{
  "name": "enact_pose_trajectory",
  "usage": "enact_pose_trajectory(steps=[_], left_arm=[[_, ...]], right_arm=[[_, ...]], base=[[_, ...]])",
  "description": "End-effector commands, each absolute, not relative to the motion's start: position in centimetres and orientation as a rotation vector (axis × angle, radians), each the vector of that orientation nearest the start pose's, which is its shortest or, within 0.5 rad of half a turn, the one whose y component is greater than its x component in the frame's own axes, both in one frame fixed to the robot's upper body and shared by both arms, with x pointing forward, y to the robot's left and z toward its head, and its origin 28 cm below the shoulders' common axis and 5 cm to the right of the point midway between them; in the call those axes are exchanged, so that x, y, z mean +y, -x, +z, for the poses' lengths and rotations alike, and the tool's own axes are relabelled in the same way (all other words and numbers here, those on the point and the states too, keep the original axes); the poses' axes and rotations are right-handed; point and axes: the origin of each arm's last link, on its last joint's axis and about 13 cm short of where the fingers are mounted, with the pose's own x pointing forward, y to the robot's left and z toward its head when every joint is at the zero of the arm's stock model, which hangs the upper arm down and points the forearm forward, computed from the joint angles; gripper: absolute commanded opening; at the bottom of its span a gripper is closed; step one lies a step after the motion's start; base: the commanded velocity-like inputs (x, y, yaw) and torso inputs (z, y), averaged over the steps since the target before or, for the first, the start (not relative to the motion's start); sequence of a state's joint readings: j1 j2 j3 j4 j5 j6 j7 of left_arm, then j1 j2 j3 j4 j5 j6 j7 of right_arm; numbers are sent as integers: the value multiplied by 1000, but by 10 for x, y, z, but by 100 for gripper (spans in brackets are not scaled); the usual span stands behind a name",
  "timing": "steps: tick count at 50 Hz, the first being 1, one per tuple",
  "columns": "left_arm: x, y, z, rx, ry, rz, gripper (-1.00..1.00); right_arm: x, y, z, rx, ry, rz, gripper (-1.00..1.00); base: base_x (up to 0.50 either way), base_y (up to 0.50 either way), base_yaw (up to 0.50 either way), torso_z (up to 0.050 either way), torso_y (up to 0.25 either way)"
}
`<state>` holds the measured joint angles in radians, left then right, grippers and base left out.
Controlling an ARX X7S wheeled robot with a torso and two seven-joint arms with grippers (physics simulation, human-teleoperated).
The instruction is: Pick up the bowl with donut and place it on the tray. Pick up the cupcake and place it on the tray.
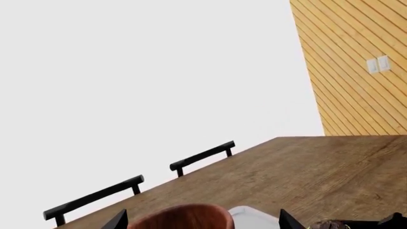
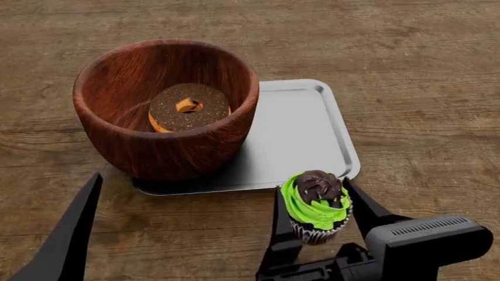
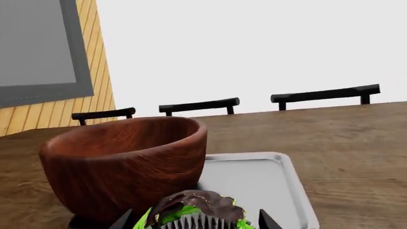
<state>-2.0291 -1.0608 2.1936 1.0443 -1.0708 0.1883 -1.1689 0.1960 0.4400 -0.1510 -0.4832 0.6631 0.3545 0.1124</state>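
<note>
Reddish-brown wood marks the bowl [image 2: 165,111], which already sits on the left part of the tray [image 2: 305,134] with the donut [image 2: 189,106] lying flat inside it. By this evidence the first half of the task looks complete, and the step in hand is the cupcake transfer.

The cupcake [image 2: 315,207] stands upright between the fingers of the right tool [image 2: 319,218], just off the near edge of the tray. The fingers flank its striped wrapper closely and appear to pinch it, though actual contact cannot be confirmed from the head view. Whether it rests on the bench [image 2: 422,70] or is raised slightly cannot be told either.

The left tool [image 2: 70,234] shows one dark finger beside the bowl in the head view; its wrist view shows two finger tips set apart with nothing between them, so it reads as spread and empty.

Recommended procedure:
1. Keep the grip low on the wrapper, not on the green frosting, which would likely deform or slip.
2. Lift enough to clear the raised rim of the tray.
3. Travel forward toward the bare right portion of the tray, staying well clear of the bowl wall.
4. Lower vertically, then release only once the base sits flat.
</note>
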Motion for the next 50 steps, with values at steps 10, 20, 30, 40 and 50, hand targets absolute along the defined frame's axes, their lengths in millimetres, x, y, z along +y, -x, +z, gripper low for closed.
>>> enact_pose_trajectory(steps=[10, 20, 30, 40, 50], left_arm=[[206, -136, 256, -364, -198, -426, 100], [206, -137, 254, -363, -193, -435, 100], [205, -137, 254, -365, -190, -441, 100], [207, -138, 256, -373, -188, -431, 100], [207, -140, 254, -372, -182, -437, 100]], right_arm=[[-131, -277, 167, -166, -60, 230, -100], [-127, -308, 177, -124, -6, 205, -100], [-127, -329, 186, -103, -26, 253, -100], [-129, -345, 185, -73, -70, 291, -100], [-132, -358, 173, -24, 51, 361, -100]], base=[[0, 0, 0, 0, 0], [0, 0, 0, 0, 0], [0, 0, 0, 0, 0], [0, 0, 0, 0, 0], [0, 0, 0, 0, 0]])
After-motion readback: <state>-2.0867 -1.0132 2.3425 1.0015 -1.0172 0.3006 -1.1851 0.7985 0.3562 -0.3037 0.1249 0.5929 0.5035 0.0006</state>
